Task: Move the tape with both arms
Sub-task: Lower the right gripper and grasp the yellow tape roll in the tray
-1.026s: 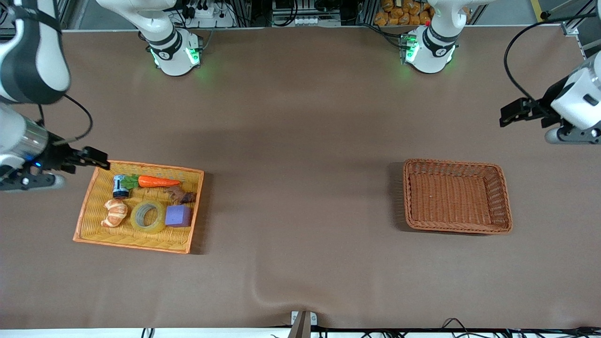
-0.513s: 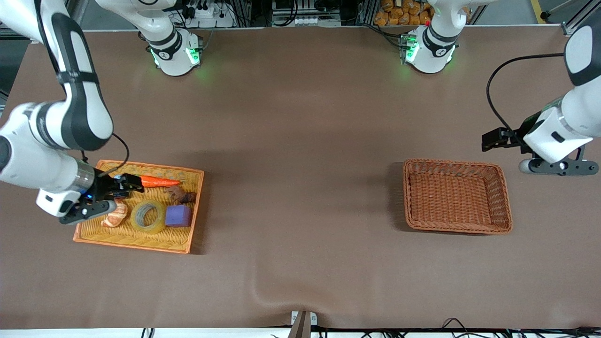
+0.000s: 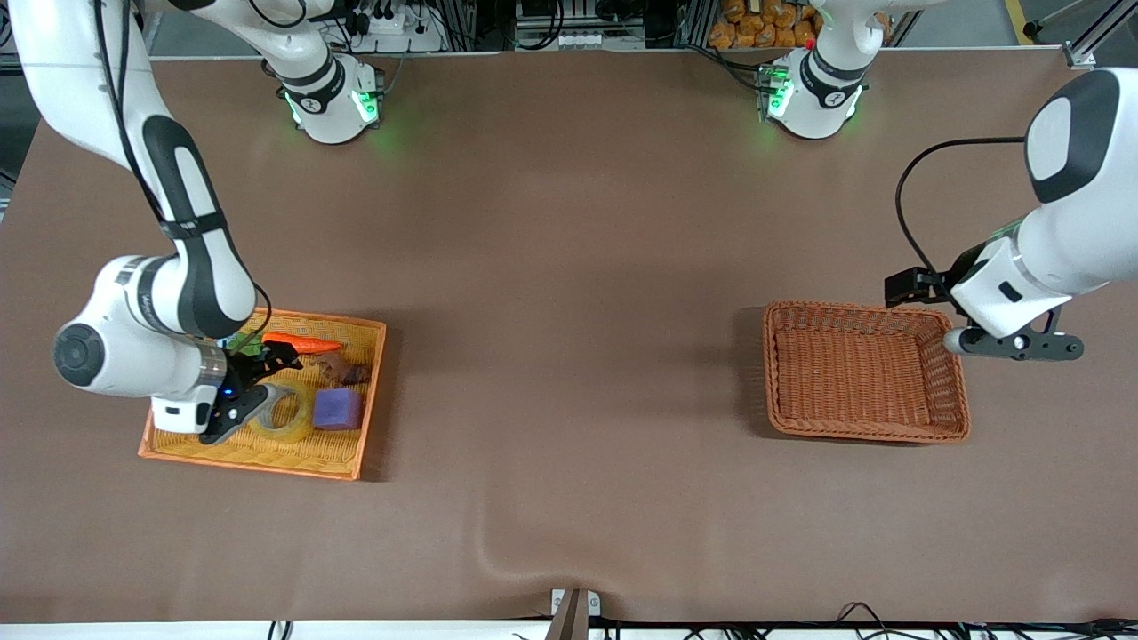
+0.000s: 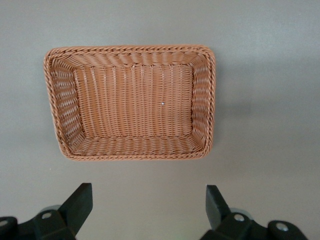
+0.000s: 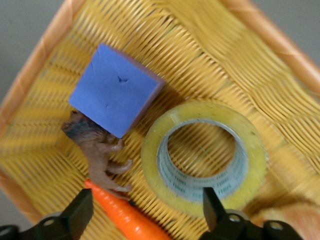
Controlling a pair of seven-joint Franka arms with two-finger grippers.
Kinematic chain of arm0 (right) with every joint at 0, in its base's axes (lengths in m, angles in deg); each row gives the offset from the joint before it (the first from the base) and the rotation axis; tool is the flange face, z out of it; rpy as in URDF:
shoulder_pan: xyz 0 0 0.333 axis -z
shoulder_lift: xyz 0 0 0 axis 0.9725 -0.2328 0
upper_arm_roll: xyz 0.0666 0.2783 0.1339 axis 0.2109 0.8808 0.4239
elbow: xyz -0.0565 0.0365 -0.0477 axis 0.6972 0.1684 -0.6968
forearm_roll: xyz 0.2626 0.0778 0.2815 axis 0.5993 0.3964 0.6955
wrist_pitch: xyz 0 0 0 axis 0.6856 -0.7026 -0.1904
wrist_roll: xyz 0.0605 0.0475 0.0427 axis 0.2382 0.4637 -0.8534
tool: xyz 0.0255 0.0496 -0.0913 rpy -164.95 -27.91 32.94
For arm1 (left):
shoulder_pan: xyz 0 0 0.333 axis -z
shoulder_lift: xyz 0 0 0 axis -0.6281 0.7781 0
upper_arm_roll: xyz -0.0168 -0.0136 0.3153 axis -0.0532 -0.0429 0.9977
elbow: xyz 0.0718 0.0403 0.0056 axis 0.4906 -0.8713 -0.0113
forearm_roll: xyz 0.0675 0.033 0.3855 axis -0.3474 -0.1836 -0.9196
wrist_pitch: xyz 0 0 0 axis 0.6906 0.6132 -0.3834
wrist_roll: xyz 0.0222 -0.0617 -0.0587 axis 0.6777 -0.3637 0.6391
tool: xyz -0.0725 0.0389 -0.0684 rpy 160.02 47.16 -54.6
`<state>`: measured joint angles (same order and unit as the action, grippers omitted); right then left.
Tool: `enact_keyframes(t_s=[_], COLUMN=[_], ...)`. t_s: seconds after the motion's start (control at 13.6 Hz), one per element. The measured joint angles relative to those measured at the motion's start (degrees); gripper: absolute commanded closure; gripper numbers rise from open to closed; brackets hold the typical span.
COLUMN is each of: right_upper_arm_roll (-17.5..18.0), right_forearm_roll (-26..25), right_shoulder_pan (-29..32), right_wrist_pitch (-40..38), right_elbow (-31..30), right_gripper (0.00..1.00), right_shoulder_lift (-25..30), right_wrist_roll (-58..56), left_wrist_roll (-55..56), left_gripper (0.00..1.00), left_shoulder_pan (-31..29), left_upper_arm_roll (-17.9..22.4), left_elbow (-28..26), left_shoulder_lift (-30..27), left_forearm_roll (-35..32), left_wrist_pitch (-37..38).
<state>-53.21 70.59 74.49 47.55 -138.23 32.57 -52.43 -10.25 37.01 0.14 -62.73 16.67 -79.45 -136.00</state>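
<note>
I am working in a robotics lab: two white arms, the right arm [image 3: 169, 267] and the left arm [image 3: 1058, 231], are bolted by green-lit bases to a wide table [image 3: 569, 267] under a plain brown cover. Above the table's top edge I see aluminium framing, power strips [image 3: 578, 37] and bundled cables. Near the table's lower edge, more loose cables [image 3: 853, 613] trail, and two wicker trays are laid out as test props.
</note>
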Motion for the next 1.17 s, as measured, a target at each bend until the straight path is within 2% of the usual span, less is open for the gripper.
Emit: enact_keyframes(t_s=[0.15,0.22,0.29,0.37,0.44,0.95,1.17], right_upper_arm_roll=[0.09,0.1,0.1,0.09,0.1,0.02,0.05], right_forearm_roll=[0.0,0.0,0.0,0.0,0.0,-0.02,-0.19], right_shoulder_pan=[-0.15,-0.2,-0.21,-0.21,-0.22,-1.38,-1.47], right_wrist_pitch=[2.29,3.12,3.82,4.22,4.36,1.6,-2.56], right_elbow=[-0.03,-0.04,-0.06,-0.06,-0.07,1.59,3.81], right_gripper=[0.13,0.19,0.35,0.61,0.98,1.0,1.0], right_shoulder_lift=[-1.93,-2.66,-3.33,-3.9,-4.33,-3.56,-1.42], right_wrist_roll=[-3.29,-4.46,-5.08,-5.6,-5.82,-5.84,-5.86], left_wrist_roll=[0.0,0.0,0.02,0.03,0.03,0.07,0.98], left_gripper=[0.0,0.0,0.0,0.0,0.0,0.0,0.0], left_shoulder_pan=[0.3,0.52,0.74,0.89,0.99,1.04,1.08], left_upper_arm_roll=[0.0,0.0,0.0,0.0,0.0,0.02,0.02], left_elbow=[0.0,0.01,0.01,0.01,0.01,0.04,0.05], left_shoulder_lift=[0.59,0.81,0.97,1.03,1.03,1.03,1.04], left_forearm_roll=[0.0,0.0,0.0,0.0,0.0,0.0,0.0], left_wrist_pitch=[-0.82,-1.11,-1.3,-1.4,-1.43,-1.43,-1.43])
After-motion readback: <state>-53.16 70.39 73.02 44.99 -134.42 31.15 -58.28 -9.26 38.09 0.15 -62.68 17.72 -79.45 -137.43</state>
